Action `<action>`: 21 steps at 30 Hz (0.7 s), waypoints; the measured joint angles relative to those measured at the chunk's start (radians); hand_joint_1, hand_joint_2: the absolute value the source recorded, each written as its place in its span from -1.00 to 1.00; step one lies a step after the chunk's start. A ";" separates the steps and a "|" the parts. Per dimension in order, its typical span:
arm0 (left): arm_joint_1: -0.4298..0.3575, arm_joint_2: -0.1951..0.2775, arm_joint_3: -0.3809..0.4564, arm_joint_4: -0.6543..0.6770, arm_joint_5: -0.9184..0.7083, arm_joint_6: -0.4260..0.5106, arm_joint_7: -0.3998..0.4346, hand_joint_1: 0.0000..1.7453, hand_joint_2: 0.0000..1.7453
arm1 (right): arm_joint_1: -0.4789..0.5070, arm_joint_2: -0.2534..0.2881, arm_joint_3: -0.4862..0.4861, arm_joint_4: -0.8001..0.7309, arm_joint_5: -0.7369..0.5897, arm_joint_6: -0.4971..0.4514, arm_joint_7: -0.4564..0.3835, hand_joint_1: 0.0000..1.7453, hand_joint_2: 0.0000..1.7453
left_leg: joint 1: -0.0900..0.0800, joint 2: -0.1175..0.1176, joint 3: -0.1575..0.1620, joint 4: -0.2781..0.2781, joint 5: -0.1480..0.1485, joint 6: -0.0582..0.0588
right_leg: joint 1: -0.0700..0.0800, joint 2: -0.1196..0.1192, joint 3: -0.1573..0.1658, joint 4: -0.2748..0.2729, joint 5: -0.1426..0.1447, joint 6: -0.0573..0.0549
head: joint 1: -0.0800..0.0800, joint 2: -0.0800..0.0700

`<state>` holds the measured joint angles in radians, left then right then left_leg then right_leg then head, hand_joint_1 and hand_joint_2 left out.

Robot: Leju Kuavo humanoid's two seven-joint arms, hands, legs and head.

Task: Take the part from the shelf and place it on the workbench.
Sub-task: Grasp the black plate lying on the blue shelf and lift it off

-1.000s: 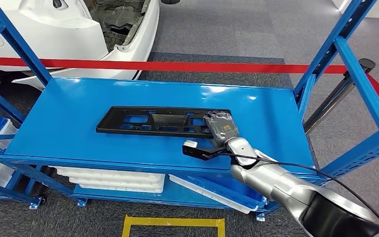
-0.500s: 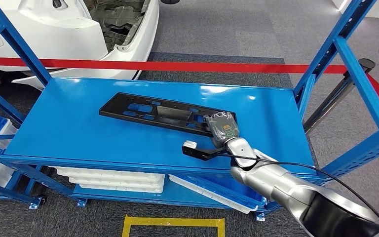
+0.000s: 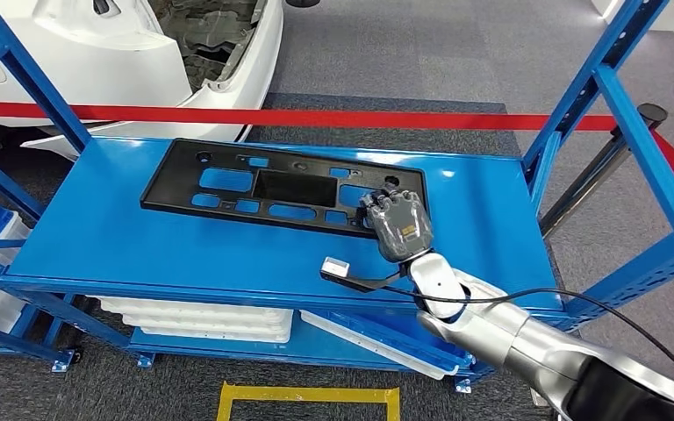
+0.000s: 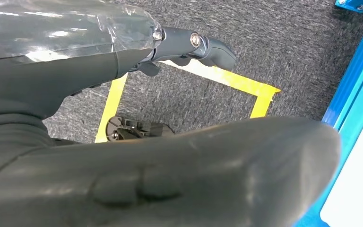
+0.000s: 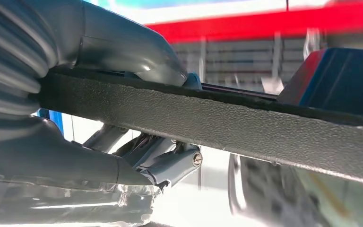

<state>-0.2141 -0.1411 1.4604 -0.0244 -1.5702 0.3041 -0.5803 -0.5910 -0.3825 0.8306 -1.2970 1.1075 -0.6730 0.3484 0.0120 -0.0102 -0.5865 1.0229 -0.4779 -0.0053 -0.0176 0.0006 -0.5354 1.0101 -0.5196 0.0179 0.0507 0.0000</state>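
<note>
My right hand [image 3: 397, 224] grips the black part [image 3: 281, 189] by its right end, tilted up off the blue shelf [image 3: 123, 237] toward its back edge. I should hold firm and lift level, since the long free end could swing.

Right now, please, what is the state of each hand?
Left hand: hangs by the floor, holds nothing; open.
Right hand: holds the right end of the black part, fingers on both its faces.
</note>
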 joint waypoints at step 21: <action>0.008 0.000 0.001 0.000 0.000 0.007 -0.022 -1.00 -1.00 | 0.290 0.034 -0.173 -0.668 0.300 -0.017 -0.007 1.00 1.00 | 0.000 0.000 0.001 -0.001 -0.001 -0.001 | 0.000 0.000 0.001 0.000 -0.001 -0.001 | 0.000 0.000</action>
<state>-0.2066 -0.1416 1.4618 -0.0244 -1.5702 0.3107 -0.6023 -0.3007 -0.3481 0.6573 -1.9651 1.4072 -0.6900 0.3415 0.0123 -0.0102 -0.5856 1.0222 -0.4786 -0.0061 -0.0173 0.0003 -0.5346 1.0101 -0.5209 0.0173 0.0508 0.0000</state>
